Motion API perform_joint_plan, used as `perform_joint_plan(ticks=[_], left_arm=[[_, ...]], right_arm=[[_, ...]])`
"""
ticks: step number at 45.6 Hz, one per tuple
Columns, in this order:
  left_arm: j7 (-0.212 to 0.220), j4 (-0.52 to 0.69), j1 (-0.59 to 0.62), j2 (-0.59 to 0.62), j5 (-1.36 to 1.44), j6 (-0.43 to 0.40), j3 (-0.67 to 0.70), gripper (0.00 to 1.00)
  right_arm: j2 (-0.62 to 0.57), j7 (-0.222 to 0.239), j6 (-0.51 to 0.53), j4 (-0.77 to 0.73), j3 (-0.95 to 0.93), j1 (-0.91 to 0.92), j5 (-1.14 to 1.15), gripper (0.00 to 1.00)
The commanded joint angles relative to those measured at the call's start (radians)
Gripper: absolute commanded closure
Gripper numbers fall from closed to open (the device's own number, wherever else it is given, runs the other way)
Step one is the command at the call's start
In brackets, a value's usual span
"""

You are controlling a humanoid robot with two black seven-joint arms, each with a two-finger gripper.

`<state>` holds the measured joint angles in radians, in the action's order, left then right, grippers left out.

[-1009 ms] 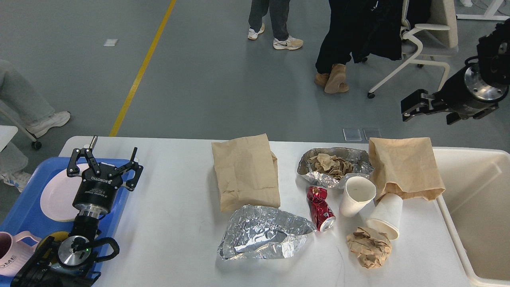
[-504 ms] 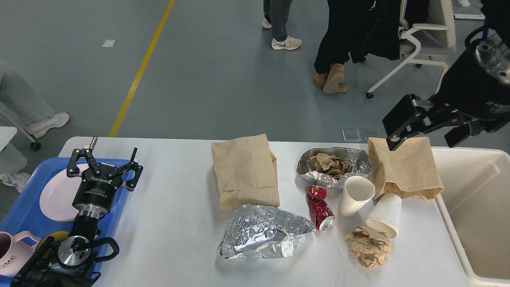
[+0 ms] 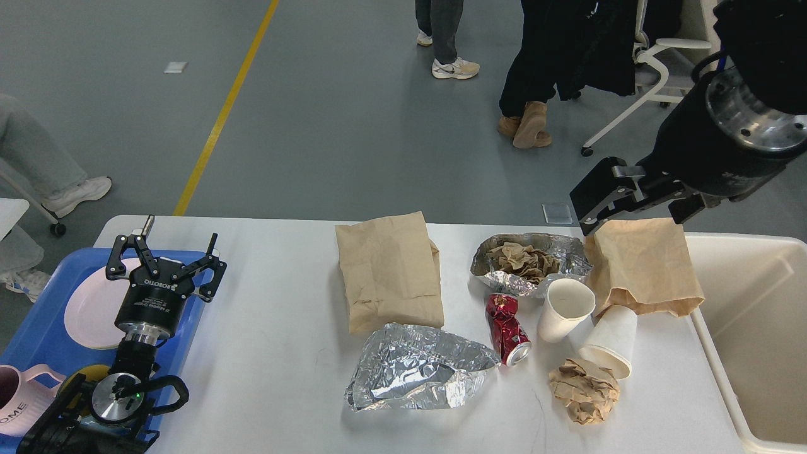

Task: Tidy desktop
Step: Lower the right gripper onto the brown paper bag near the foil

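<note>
two paper bags [image 3: 389,271] [image 3: 640,265], crumpled foil [image 3: 416,377], foil dish [image 3: 529,263], crushed red can [image 3: 507,320], two paper cups [image 3: 563,309] [image 3: 610,341], paper wad [image 3: 584,391]; blue tray [image 3: 38,328] left, cream bin [image 3: 753,334] right.

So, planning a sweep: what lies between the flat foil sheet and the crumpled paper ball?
In the head view, only the crushed red can; otherwise bare desktop.

This looks like a robotics lab or test hall: a grey painted floor [image 3: 328,126] with a yellow line [image 3: 220,120] running toward 11 o'clock, a white wheeled office chair [image 3: 656,69] at 1 o'clock, and people's legs [image 3: 526,75] standing around at 12 o'clock beyond the white surface [image 3: 277,315].
</note>
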<state>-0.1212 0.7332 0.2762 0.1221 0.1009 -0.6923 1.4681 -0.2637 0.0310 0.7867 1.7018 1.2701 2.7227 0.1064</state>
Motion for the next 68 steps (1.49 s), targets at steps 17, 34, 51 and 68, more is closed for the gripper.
perform_joint_plan(ticks=[17, 34, 51, 68], left_arm=[[0.000, 0.000, 0.000, -0.001, -0.001, -0.001, 0.000, 0.04], [0.000, 0.002, 0.000, -0.001, -0.001, -0.001, 0.000, 0.04], [0.000, 0.002, 0.000, 0.001, -0.001, -0.001, 0.000, 0.04], [0.000, 0.000, 0.000, -0.001, -0.001, -0.001, 0.000, 0.04]], right_arm=[[0.184, 0.003, -0.294, -0.537, -0.482, -0.811, 0.047, 0.00], [0.475, 0.050, -0.435, -0.919, -0.508, -1.178, 0.070, 0.00], [0.462, 0.076, -0.567, -1.093, -0.532, -1.405, 0.136, 0.00], [0.454, 0.069, -0.572, -1.177, -0.546, -1.488, 0.134, 0.00]])
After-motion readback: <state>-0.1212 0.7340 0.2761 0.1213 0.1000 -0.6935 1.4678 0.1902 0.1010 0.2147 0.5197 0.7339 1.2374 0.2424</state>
